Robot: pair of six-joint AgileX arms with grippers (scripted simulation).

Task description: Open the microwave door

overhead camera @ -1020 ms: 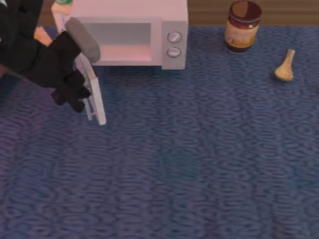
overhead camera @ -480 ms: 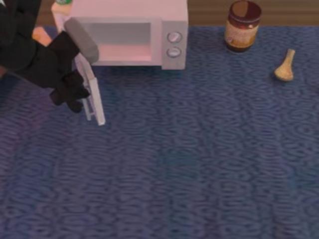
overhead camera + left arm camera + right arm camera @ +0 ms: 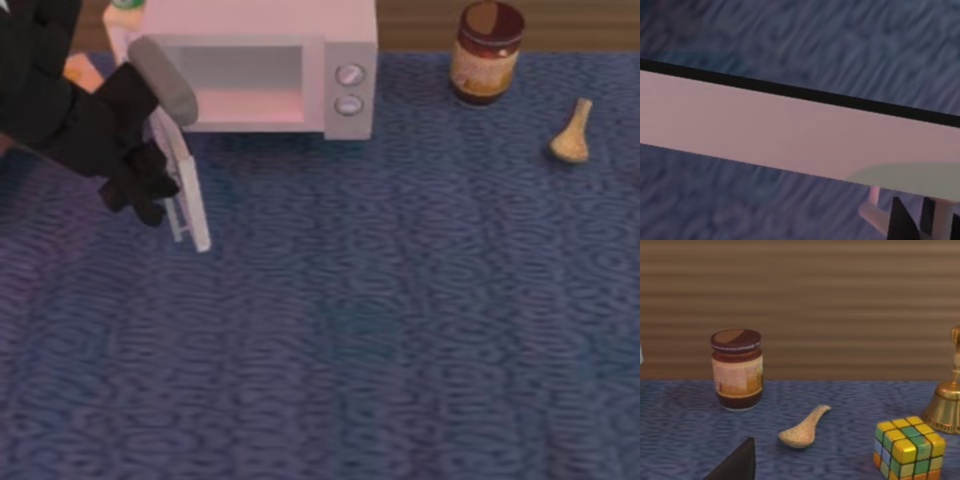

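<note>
The microwave [image 3: 260, 65] sits at the far left with the microwave door [image 3: 186, 190] swung wide open toward the near side, and the left gripper [image 3: 150, 190] is right against its edge, though I can't tell its finger state.

Setting: rendered tabletop mock-up with household props, not a real room. Evidence: blue patterned tablecloth [image 3: 400, 330] covering the table; microwave [image 3: 300, 60] at 11 o'clock; brown jar [image 3: 487, 52] at 1 o'clock; beige spoon [image 3: 571, 135] nearby; puzzle cube [image 3: 907, 447] and brass bell [image 3: 947, 400]; ribbed brown wall [image 3: 815, 300] behind.
</note>
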